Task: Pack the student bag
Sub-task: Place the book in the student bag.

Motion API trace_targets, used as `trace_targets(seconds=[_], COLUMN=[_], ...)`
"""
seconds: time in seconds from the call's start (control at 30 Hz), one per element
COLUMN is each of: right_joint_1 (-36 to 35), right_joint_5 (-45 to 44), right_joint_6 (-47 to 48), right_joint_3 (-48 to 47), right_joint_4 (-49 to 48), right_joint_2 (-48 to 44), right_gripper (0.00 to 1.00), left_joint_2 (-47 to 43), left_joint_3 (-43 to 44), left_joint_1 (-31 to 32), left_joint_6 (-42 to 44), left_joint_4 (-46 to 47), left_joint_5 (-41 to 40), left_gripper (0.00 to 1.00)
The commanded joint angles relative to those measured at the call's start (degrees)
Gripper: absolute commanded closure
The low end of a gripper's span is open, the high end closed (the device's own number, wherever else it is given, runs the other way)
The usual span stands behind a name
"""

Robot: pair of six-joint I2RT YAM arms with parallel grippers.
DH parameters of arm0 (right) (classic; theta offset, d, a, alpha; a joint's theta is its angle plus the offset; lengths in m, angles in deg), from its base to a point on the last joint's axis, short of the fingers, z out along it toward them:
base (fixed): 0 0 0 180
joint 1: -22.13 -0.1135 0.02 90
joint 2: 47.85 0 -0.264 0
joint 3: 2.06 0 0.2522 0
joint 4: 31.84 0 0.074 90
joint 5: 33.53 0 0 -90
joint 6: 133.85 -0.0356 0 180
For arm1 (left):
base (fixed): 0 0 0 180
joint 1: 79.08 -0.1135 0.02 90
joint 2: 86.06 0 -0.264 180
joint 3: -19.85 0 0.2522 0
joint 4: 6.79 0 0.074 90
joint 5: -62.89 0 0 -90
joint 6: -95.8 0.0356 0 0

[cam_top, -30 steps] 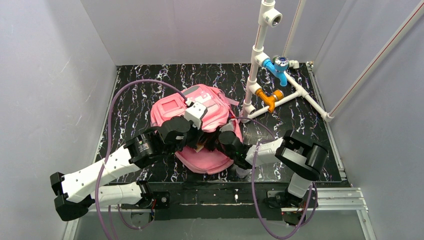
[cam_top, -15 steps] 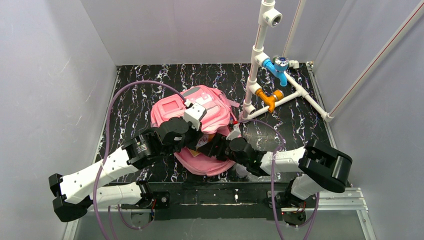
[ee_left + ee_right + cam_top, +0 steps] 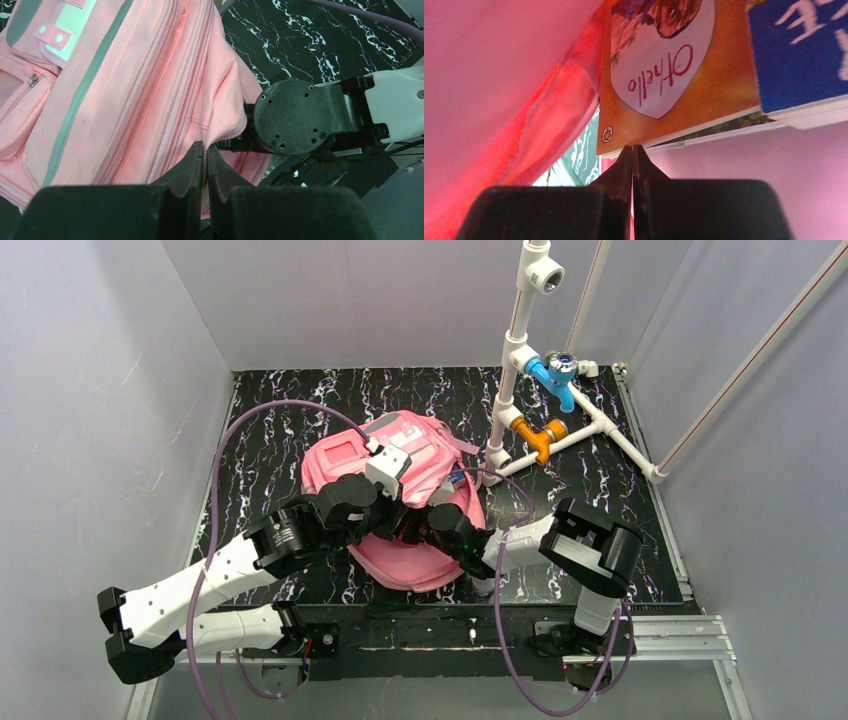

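Note:
The student bag (image 3: 410, 455) is a pink backpack with grey strips, lying in the middle of the black marbled table. My left gripper (image 3: 205, 148) is shut on the zipper edge of the bag's (image 3: 115, 90) opening and holds the fabric up. My right gripper (image 3: 632, 149) is inside the bag, shut, with nothing between its fingers. Its tips touch the lower edge of an orange book (image 3: 684, 95). A blue book (image 3: 799, 55) lies beside the orange one, with pink lining (image 3: 489, 75) all round. In the top view both grippers are mostly hidden at the bag's near opening (image 3: 415, 525).
A white pipe frame (image 3: 512, 350) with a blue fitting (image 3: 552, 375) and an orange fitting (image 3: 535, 435) stands at the back right, close to the bag. Purple cables (image 3: 250, 420) loop over the left of the table. Grey walls enclose the table on three sides.
The right arm shifted while its gripper stayed in the bag. Its jaws went from open to shut. The left gripper kept its hold.

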Motion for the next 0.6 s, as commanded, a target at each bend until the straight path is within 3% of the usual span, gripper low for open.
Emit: trace_targets(seconds=[0.0, 0.13, 0.2, 0.3, 0.37, 0.47, 0.57], right_joint_1=[-0.9, -0.8, -0.8, -0.8, -0.9, -1.3, -1.3], right_joint_5=[-11.9, -9.6, -7.0, -1.3, 3.5, 8.2, 6.2], right_joint_6=[-0.3, 1.4, 2.0, 4.3, 7.0, 12.4, 17.9], right_joint_3=[-0.6, -0.6, 2.9, 10.9, 14.7, 17.0, 14.3], right_joint_4=[-7.1, -6.5, -5.3, -3.1, 3.5, 18.9, 40.1], right_joint_2=[0.0, -0.3, -3.0, -8.9, -14.9, -25.4, -36.7], right_gripper=[0.99, 0.98, 0.90, 0.63, 0.46, 0.29, 0.10], left_joint_2=[-0.1, 0.4, 0.5, 0.1, -0.2, -0.6, -0.8], left_joint_3=[2.7, 2.1, 1.8, 1.0, 0.2, -1.5, -3.0], left_joint_1=[0.5, 0.6, 0.6, 0.5, 0.5, 0.5, 0.5], left_joint_6=[-2.1, -2.1, -2.1, -2.1, -1.8, -1.1, -1.1], left_joint_4=[1.9, 1.3, 0.7, 0.3, 0.4, 0.4, 0.2], left_joint_5=[3.7, 3.1, 3.0, 2.8, 2.0, 0.2, -2.9], left_gripper=[1.00, 1.00, 1.00, 1.00, 1.00, 1.00, 1.00])
